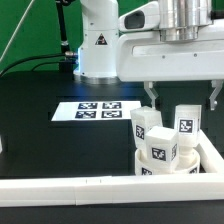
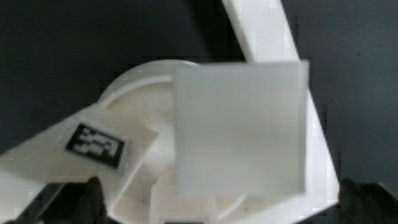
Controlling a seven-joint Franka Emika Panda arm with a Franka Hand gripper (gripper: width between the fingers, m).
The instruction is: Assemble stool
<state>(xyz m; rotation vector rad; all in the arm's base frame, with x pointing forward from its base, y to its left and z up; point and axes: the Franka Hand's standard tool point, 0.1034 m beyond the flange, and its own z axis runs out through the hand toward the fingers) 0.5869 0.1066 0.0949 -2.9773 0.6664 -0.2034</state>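
The stool's round white seat disc (image 1: pixel 165 157) lies at the exterior view's lower right, inside the corner of the rail. Three blocky white legs with tags stand on it, one (image 1: pixel 146 126) toward the exterior view's left, one in the middle front and one (image 1: pixel 186 120) toward its right. My gripper (image 1: pixel 183 98) hangs just above the right leg with its fingers spread wide on either side, touching nothing. In the wrist view the gripper (image 2: pixel 210 208) shows as dark fingers (image 2: pixel 50 205) at the frame corners. A leg (image 2: pixel 240 130) fills the space between them, with the seat disc (image 2: pixel 143 85) and a tag (image 2: pixel 98 141) behind.
The long white L-shaped rail (image 1: pixel 90 188) runs along the front and up the exterior view's right side, close round the stool parts; it also shows in the wrist view (image 2: pixel 267 30). The marker board (image 1: pixel 98 110) lies on the black table behind. The robot's base (image 1: pixel 98 45) stands at the back.
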